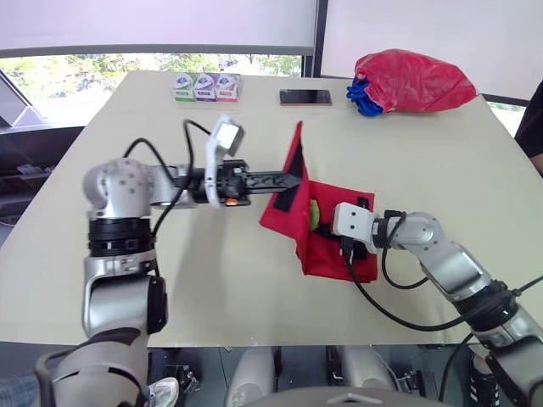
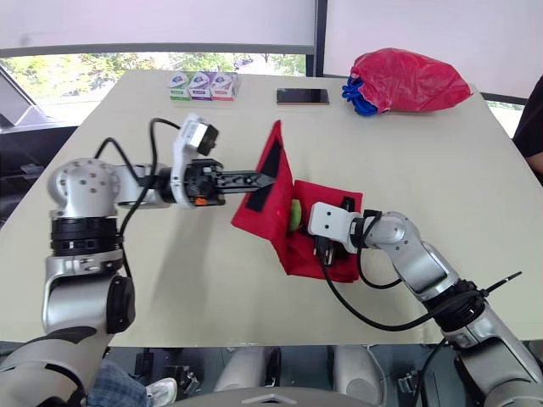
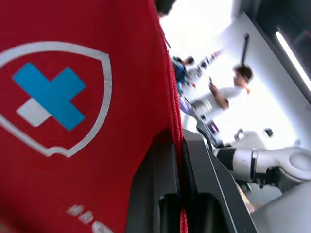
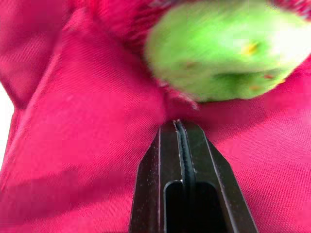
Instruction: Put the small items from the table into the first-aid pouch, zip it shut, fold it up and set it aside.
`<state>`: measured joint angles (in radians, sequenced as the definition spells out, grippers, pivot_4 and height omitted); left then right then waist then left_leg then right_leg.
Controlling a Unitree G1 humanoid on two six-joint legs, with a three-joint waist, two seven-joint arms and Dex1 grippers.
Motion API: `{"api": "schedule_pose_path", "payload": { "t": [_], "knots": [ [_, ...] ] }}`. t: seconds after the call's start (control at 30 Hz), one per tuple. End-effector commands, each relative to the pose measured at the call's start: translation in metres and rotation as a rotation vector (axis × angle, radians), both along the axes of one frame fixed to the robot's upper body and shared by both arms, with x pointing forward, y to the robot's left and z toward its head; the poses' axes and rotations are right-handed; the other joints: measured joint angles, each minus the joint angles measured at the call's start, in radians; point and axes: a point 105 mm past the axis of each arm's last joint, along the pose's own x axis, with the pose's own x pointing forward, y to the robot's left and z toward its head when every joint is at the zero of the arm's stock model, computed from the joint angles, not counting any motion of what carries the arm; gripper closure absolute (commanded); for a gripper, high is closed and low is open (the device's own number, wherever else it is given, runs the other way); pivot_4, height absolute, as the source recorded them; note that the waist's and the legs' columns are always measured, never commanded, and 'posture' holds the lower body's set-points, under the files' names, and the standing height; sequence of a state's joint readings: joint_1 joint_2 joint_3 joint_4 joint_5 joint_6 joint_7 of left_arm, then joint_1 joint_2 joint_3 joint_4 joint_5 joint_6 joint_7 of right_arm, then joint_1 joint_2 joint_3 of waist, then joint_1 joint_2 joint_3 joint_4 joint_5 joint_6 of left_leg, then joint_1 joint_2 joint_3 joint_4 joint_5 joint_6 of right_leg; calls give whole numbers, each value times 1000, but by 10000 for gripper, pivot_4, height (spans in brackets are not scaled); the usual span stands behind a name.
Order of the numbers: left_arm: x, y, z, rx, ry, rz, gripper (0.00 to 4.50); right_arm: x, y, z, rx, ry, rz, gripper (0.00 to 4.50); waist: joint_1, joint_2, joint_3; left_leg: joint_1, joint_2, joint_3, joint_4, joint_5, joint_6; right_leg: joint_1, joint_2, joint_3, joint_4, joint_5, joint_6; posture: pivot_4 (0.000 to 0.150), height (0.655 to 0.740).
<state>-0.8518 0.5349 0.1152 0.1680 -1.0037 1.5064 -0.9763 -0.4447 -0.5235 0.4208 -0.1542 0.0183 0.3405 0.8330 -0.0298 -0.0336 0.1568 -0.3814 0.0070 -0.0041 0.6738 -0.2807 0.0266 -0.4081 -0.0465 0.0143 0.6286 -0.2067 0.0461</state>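
- Windows (image 1: 153,64) with half-drawn blinds run behind the pale beige surface (image 1: 212,280) you are working over.
- At its far edge you have a row of three small boxes (image 1: 207,86), a phone (image 1: 305,97) lying flat beside them, and a red plastic bag (image 1: 411,80) with something blue (image 1: 361,95) poking out of its near side.
- Your first-aid pouch (image 1: 327,246) lies near the middle of the surface, unzipped. One red panel rests flat and the other stands almost upright.
- Your left end effector (image 1: 293,178) reaches in level from the left, and its fingers are clamped together on the edge of that raised panel, holding it up.
- From the left wrist you can see the panel's outer face right up against the fingers, printed with a white shield and blue cross emblem (image 3: 48,97).
- A green item (image 1: 314,214) sits inside the pouch, at the crease between the raised panel and the flat one.
- Your right end effector (image 4: 179,125) is down on the flat panel, just beside the green item.
- Its two fingers are pressed together with no gap, tips against a fold of red cloth. You cannot tell whether any cloth is pinched between them.
- A person's dark sleeve (image 1: 533,127) shows at the right edge.
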Motion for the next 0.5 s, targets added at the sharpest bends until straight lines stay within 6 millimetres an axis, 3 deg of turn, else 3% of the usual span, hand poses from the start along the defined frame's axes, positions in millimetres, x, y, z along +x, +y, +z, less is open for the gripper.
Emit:
{"api": "schedule_pose_path", "payload": {
  "t": [0.03,0.2,0.5],
  "knots": [
    [-4,-9,20,-58,-85,-77,45000,3,-10,11,140,16,-95,44453,0,1,0,0,0,0,0,0,0,0,0,0,0,0,0,1500,7400],
    [-1,-17,14,-47,-94,-109,45000,-19,-39,51,345,-18,-166,44453,18,3,2,-3,-1,0,-1,0,0,-2,0,0,-1,0,0,1500,7400],
    [6,-33,-3,-24,-99,-162,45000,-66,-130,64,375,-19,-224,44453,28,4,2,-5,-3,0,-1,-3,5,-3,-1,0,-3,-1,1,1500,7400]
  ]
}}
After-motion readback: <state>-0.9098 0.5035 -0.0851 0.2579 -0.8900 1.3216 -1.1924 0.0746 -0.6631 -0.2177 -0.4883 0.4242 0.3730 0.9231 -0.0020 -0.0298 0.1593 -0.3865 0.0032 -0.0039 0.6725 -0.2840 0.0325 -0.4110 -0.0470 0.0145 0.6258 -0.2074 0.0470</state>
